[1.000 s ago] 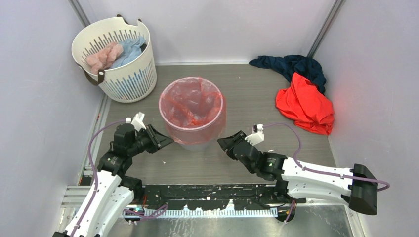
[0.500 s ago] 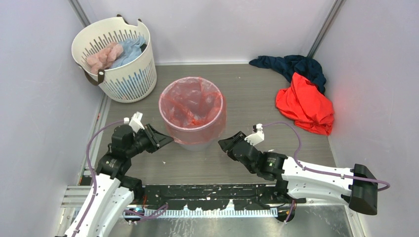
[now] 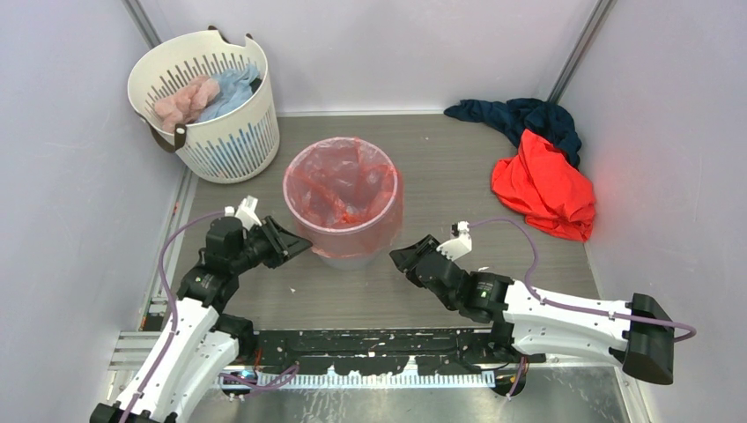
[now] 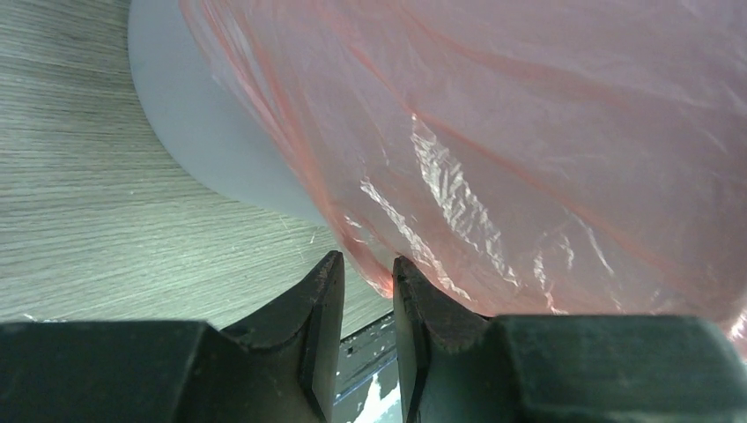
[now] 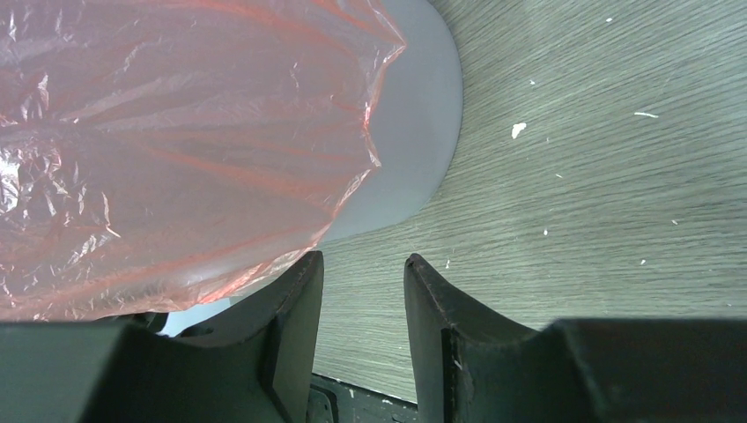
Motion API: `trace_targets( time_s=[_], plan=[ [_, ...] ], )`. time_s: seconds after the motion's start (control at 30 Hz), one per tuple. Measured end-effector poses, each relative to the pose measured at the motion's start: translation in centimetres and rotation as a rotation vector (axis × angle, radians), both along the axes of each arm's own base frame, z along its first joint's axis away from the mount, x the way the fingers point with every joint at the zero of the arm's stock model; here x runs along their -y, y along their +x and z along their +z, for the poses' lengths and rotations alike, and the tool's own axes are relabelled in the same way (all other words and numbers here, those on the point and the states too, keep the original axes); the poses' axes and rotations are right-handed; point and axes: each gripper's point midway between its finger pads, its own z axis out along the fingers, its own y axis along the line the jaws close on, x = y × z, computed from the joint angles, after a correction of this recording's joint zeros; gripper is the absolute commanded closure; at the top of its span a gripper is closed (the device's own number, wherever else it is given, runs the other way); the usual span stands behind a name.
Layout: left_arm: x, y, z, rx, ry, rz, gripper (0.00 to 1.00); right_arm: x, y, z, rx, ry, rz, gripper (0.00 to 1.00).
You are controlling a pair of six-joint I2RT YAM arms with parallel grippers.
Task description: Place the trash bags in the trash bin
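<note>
The trash bin (image 3: 351, 258) stands mid-floor, light grey and round, lined with the translucent red-pink trash bag (image 3: 342, 189), whose film drapes over the rim and down the outside. My left gripper (image 3: 298, 247) sits low at the bin's near-left side. In the left wrist view my left gripper (image 4: 364, 269) has its jaws a little apart, and the bag's (image 4: 528, 132) lower hem hangs at the tips beside the grey wall (image 4: 203, 150). My right gripper (image 3: 401, 257) is at the near-right side. In its own view my right gripper (image 5: 363, 264) is open over bare floor, with the bag (image 5: 176, 159) and bin (image 5: 414, 132) just left of it.
A white slotted laundry basket (image 3: 229, 145) with pink and blue cloth stands at the back left. A red-orange garment (image 3: 542, 189) and a dark blue cloth (image 3: 520, 119) lie at the back right. Walls close in on both sides. The arms' mounting rail (image 3: 379, 339) runs along the near edge.
My left gripper's jaws have parted slightly and the left arm has shifted a little toward the bin. The right arm has barely moved.
</note>
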Motion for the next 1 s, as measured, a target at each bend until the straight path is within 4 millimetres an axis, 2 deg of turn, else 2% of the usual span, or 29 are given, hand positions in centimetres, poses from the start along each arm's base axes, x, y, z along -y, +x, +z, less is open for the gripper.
trace_targets(
  time_s=[0.23, 0.43, 0.57, 0.8, 1.0],
  plan=[
    [0.0, 0.8, -0.4, -0.001, 0.007, 0.015, 0.74, 0.2, -0.1, 0.1, 0.003, 0.008, -0.001, 0.55],
    [0.0, 1.3, -0.5, 0.009, 0.011, 0.034, 0.85, 0.3, -0.1, -0.2, 0.001, 0.003, -0.001, 0.55],
    [-0.1, 1.7, -0.8, 0.007, 0.018, 0.049, 0.88, 0.5, -0.2, -0.3, 0.002, 0.005, -0.001, 0.55],
    [-0.1, 1.9, -1.7, -0.004, 0.031, 0.057, 0.88, 0.7, -0.3, -0.4, 0.004, 0.007, -0.003, 0.55],
    [-0.2, 1.5, -3.5, -0.035, 0.052, 0.06, 0.88, 0.8, -0.3, -0.6, 0.001, 0.006, -0.006, 0.54]
  ],
)
